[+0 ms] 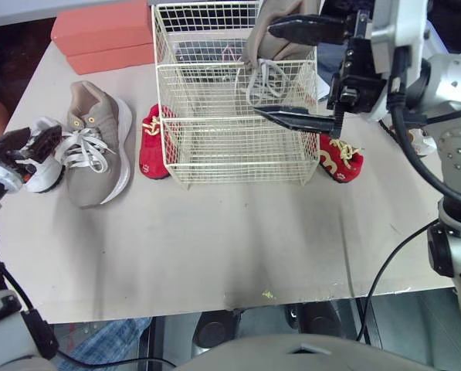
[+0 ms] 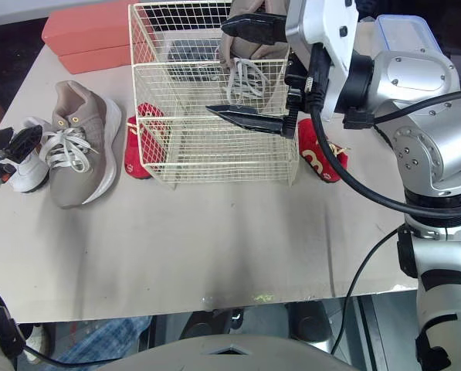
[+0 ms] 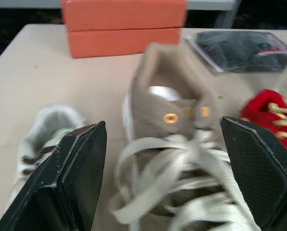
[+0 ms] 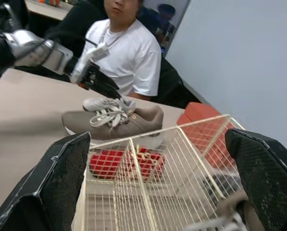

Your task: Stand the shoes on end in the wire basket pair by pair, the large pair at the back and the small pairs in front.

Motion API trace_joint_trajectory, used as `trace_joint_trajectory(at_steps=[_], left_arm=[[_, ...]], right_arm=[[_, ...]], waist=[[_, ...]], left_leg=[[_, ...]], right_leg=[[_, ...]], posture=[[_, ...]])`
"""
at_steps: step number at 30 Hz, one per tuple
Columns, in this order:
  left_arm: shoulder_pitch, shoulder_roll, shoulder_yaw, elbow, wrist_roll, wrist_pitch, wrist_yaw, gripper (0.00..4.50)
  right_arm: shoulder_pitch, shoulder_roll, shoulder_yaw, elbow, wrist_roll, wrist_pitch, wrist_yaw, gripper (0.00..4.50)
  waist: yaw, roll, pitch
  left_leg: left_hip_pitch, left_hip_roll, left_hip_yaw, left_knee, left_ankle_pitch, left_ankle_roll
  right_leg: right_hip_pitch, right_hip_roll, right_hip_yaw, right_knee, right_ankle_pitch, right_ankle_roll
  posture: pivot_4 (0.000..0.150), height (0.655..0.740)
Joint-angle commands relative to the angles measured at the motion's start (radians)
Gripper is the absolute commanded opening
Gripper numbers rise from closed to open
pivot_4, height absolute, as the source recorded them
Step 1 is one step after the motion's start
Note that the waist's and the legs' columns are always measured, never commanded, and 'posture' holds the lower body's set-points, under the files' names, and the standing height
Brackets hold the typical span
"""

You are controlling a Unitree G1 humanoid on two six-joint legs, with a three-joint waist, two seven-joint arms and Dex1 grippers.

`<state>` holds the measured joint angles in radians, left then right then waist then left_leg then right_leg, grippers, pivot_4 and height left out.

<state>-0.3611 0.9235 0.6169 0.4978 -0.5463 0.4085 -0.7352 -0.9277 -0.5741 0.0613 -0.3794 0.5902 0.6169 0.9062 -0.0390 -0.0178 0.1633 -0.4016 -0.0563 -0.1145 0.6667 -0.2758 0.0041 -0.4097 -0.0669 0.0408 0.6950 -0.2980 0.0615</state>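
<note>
Table (image 1: 215, 255): pale top, on which everything below is laid out. A seated person (image 4: 119, 53) in a white T-shirt is seen beyond its left side.

Wire basket (image 1: 215, 143): cream mesh, set at the middle back of the table and divided into compartments.

2 orange boxes (image 1: 103, 35): stacked at the far left corner, behind the loose shoes.

Large taupe shoe (image 1: 262, 50): stood on end in the back right of the basket, white laces turned to the front.

Second large taupe shoe (image 1: 95, 147): laid flat on its sole on the table, left of the basket, laces loose.

Right gripper (image 1: 262, 69): held over the right side of the basket, its 2 black fingers spread wide, 1 above the upright shoe and 1 across the basket's front; nothing is gripped.

Left gripper (image 3: 162, 122): held low at the table's left edge, fingers well apart and framing the laces of the flat taupe shoe; contact cannot be judged.

Small white shoe (image 1: 43, 158): on the table just beside the flat taupe shoe, at the left gripper.

Small red shoe (image 1: 153, 143): against the basket's left wall, outside it.

Second small red shoe (image 1: 340, 158): outside the basket at its front right corner.

Black packet (image 3: 244, 43): flat on the table behind the basket.
</note>
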Motion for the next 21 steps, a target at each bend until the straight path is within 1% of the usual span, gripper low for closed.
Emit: trace_joint_trajectory(at_steps=[1, 5, 8, 10, 14, 19, 21], left_arm=[[-0.073, 0.04, 0.001, 0.07, 0.003, -0.004, -0.011, 4.11], [-0.17, 0.069, -0.042, 0.242, 0.052, -0.015, -0.01, 4.11], [-0.231, 0.073, -0.097, 0.34, 0.065, 0.022, -0.093, 4.11], [-0.277, 0.08, -0.14, 0.413, 0.099, 0.008, -0.124, 4.11], [-0.41, 0.097, -0.193, 0.569, 0.16, -0.023, -0.116, 4.11], [-0.5, 0.117, -0.276, 0.686, 0.253, -0.026, -0.168, 4.11], [-0.522, 0.117, -0.295, 0.711, 0.277, -0.026, -0.172, 3.57]], right_arm=[[-0.035, 0.009, -0.023, -0.027, 0.025, 0.006, -0.016, 4.43], [-0.042, 0.022, -0.015, -0.023, 0.026, 0.006, -0.017, 4.43], [-0.042, 0.03, 0.0, -0.016, 0.014, -0.005, -0.011, 4.43], [-0.044, 0.035, 0.005, -0.012, 0.01, -0.012, -0.008, 4.43], [-0.048, 0.046, 0.008, -0.006, 0.007, -0.02, -0.009, 4.43], [-0.052, 0.055, 0.009, 0.003, -0.001, -0.024, -0.012, 4.43], [-0.054, 0.057, 0.011, 0.005, -0.005, -0.025, -0.015, 4.5]], waist=[[-0.001, 0.0, 0.0], [-0.005, -0.001, 0.0], [-0.009, -0.001, 0.0], [-0.008, -0.001, 0.0], [-0.006, -0.003, -0.001], [-0.014, -0.003, -0.001], [-0.019, -0.004, -0.001]], left_leg=[[0.0, 0.0, 0.0, 0.0, 0.0, 0.0], [0.0, -0.001, 0.0, 0.0, 0.0, 0.0], [0.0, -0.001, 0.0, 0.0, 0.0, 0.0], [0.0, -0.002, 0.0, 0.0, 0.0, 0.0], [-0.001, -0.002, -0.001, 0.001, 0.0, 0.0], [-0.001, -0.004, -0.001, 0.001, 0.0, 0.0], [-0.001, -0.004, -0.001, 0.001, 0.0, 0.0]], right_leg=[[0.0, 0.0, 0.0, 0.0, 0.0, 0.0], [-0.001, 0.0, -0.001, 0.0, 0.0, 0.0], [-0.001, -0.001, -0.001, 0.001, 0.0, 0.0], [-0.001, -0.001, -0.001, 0.001, 0.0, 0.0], [-0.002, -0.001, -0.003, 0.002, 0.0, 0.0], [-0.002, -0.003, -0.004, 0.002, 0.0, 0.0], [-0.002, -0.003, -0.005, 0.002, 0.0, 0.0]], posture=[[0.15, 0.74], [0.15, 0.74], [0.15, 0.74], [0.15, 0.74], [0.15, 0.74], [0.15, 0.74], [0.15, 0.74]])
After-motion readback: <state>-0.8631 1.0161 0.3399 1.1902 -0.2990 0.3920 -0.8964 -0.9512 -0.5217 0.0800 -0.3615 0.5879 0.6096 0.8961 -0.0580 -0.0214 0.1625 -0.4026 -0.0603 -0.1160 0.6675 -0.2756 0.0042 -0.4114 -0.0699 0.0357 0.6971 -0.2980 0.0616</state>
